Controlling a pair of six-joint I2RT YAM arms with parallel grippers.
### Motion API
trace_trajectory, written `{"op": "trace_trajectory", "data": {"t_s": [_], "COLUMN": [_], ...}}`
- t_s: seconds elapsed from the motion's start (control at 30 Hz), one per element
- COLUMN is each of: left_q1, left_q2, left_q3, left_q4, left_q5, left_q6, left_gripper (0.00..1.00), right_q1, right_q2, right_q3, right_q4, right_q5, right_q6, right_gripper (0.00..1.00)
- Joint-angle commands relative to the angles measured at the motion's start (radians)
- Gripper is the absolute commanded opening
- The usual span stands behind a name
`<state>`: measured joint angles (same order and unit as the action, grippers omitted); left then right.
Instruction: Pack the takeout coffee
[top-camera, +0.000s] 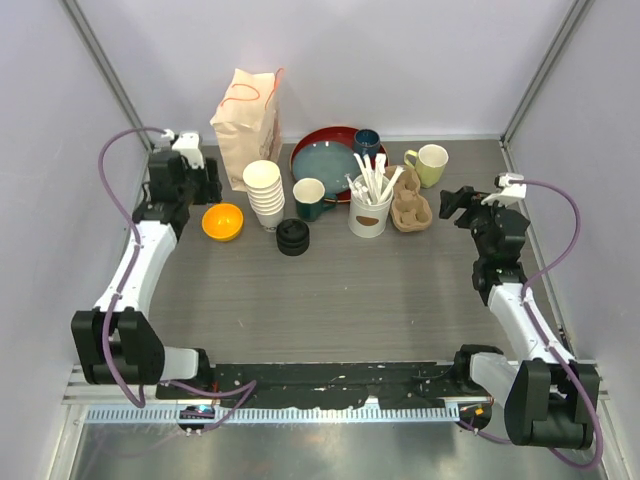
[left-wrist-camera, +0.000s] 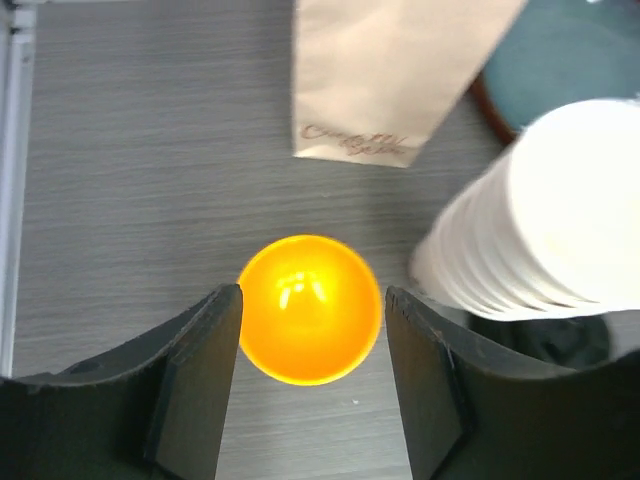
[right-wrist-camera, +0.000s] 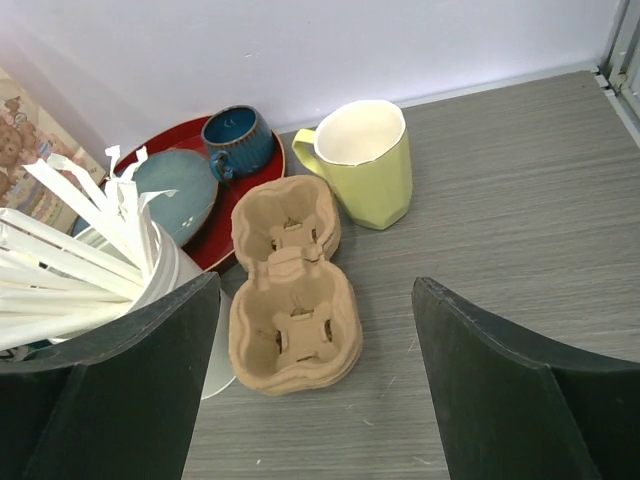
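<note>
- Top view: the paper cups (top-camera: 265, 190) are all nested in one white stack near the back of the table (top-camera: 330, 300), just in front of the paper bag (top-camera: 248, 120). The black lids (top-camera: 293, 237) sit in their own little pile right beside the stack, on its near side.
- Same view: the left gripper (top-camera: 205, 183) hangs over the back-left corner, next to an orange bowl (top-camera: 222, 221). The right gripper (top-camera: 452, 205) is over on the right, near the cardboard cup carrier (top-camera: 408, 200) and the yellow-green mug (top-camera: 432, 163).
- Left wrist: the left gripper (left-wrist-camera: 312, 300) has its jaws spread wide with nothing in them. The orange bowl (left-wrist-camera: 310, 310) shows in the gap, down on the table. The paper cups (left-wrist-camera: 540, 220) are off to the right, with the black lids (left-wrist-camera: 560, 340) peeking out under them.
- Right wrist: the right gripper (right-wrist-camera: 315, 290) is also wide open and holding nothing. The cardboard cup carrier (right-wrist-camera: 290, 290) lies between the fingers in the frame, with the yellow-green mug (right-wrist-camera: 365, 160) just behind it. A white tub of wrapped straws (right-wrist-camera: 80, 240) is at the left. Cups and lids don't show here.
</note>
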<state>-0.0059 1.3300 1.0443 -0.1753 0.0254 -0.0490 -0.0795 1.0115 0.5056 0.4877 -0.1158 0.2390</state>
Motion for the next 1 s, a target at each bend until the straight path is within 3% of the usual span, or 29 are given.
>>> {"op": "trace_trajectory", "data": {"t_s": [0.0,0.17,0.27,0.47,0.7,0.8,0.97], "left_q1": [-0.046,-0.14,-0.164,-0.207,-0.22,-0.218,-0.22], "left_q2": [0.043,0.214,0.331,0.463,0.485,0.491,0.488], "left_q3": [0.283,0.633,0.761,0.861,0.836,0.835,0.83], "left_q4": [-0.333,-0.559,-0.621,-0.678,-0.63,-0.632,-0.633], "left_q5": [0.191,0.116,0.052,-0.005,-0.019,-0.018,-0.019], "left_q6": [-0.04,-0.043,-0.04,-0.015,-0.017,-0.015,-0.017], "left_gripper": [0.62,0.58,0.54,0.45,0.39,0.3,0.0], "right_q1": [0.006,0.011,0.014,0.015,0.017,0.017,0.017], "right_q2": [-0.033,-0.028,-0.024,-0.021,-0.011,-0.01,-0.008], "right_q3": [0.089,0.119,0.116,0.109,0.103,0.102,0.102], "right_q4": [-0.176,-0.236,-0.235,-0.238,-0.235,-0.232,-0.227], "right_q5": [-0.039,-0.073,-0.085,-0.09,-0.088,-0.088,-0.09], "right_q6": [-0.001,-0.004,-0.004,-0.015,-0.018,-0.017,-0.017], "right_gripper": [0.82,0.81,0.81,0.81,0.81,0.81,0.81]}}
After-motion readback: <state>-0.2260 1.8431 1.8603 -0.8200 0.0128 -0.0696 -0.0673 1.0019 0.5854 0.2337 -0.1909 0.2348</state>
